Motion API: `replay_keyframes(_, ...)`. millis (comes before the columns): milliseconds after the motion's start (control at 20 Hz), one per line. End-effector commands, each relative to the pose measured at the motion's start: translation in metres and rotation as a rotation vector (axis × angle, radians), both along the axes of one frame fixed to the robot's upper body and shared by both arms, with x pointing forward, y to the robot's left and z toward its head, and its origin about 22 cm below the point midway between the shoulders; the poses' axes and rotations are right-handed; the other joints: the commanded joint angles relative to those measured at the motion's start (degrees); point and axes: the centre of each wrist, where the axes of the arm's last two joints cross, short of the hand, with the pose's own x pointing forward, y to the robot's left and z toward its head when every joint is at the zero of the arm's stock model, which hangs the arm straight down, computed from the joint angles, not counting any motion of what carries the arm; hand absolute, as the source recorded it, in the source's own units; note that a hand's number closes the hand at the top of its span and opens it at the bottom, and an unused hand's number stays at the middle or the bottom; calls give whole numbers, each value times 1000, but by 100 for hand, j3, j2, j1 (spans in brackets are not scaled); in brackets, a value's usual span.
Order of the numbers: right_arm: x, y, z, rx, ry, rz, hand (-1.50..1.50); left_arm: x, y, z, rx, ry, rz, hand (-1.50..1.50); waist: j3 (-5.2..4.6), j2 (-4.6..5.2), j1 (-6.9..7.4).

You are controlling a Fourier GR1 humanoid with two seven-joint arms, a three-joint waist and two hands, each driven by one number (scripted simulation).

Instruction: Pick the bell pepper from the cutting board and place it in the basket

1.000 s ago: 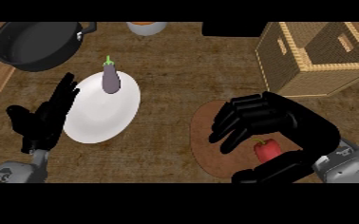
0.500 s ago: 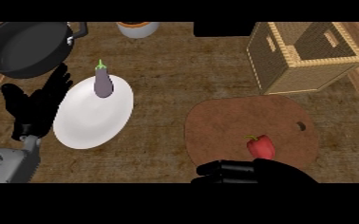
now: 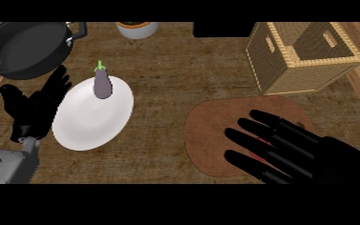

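Your right hand (image 3: 302, 150) sits low over the round brown cutting board (image 3: 218, 124) at the lower right of the head view, fingers straight and spread apart, holding nothing. The bell pepper (image 3: 262, 145) is almost wholly hidden beneath those fingers; only slivers of red show in the gaps between them, near the middle of the board. You cannot tell from this view whether the fingers touch it.

Judging from this, the step in hand is the grasp. To do it well, centre the palm over the red patch before closing, and bring thumb and fingers in from opposite sides so the pepper does not roll away across the board. Lift straight up before you travel.

Beyond the board, toward the upper right, stands the woven basket (image 3: 295, 57), open at the top, with tall walls. Carry the pepper high enough to pass over the near wall.

Your left hand (image 3: 32, 107) rests open at the left edge, beside a white plate (image 3: 84, 124) with an eggplant (image 3: 103, 85) on it. A dark pan (image 3: 32, 47) sits at the upper left.
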Motion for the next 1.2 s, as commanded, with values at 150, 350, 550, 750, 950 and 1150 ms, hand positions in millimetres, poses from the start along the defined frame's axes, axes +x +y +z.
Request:
replay_keyframes(150, 9, -12, 53, -267, 56, -123, -150, 9, -4, 8, 4, -5, -24, 0, -2, 43, 100)
replay_keyframes(350, 5, -29, 71, -345, 153, -94, -150, -8, -4, -6, -19, -4, -13, 0, 11, 26, 92)
replay_keyframes(550, 26, -58, 89, -286, 252, -64, -150, 0, 2, 12, 0, -4, -16, 0, 21, 40, 117)
replay_keyframes(750, 13, -75, 91, -236, 297, -23, -150, 1, -8, -8, -5, 12, -10, 0, 21, 41, 52)
replay_keyframes(950, 34, -102, 65, -83, 308, -24, -150, 13, -5, 15, 5, 0, -21, 0, 35, 66, 106)
replay_keyframes(1150, 16, -110, 41, -98, 334, 2, -150, 5, -10, -3, -18, -24, -13, 0, 33, 56, 93)
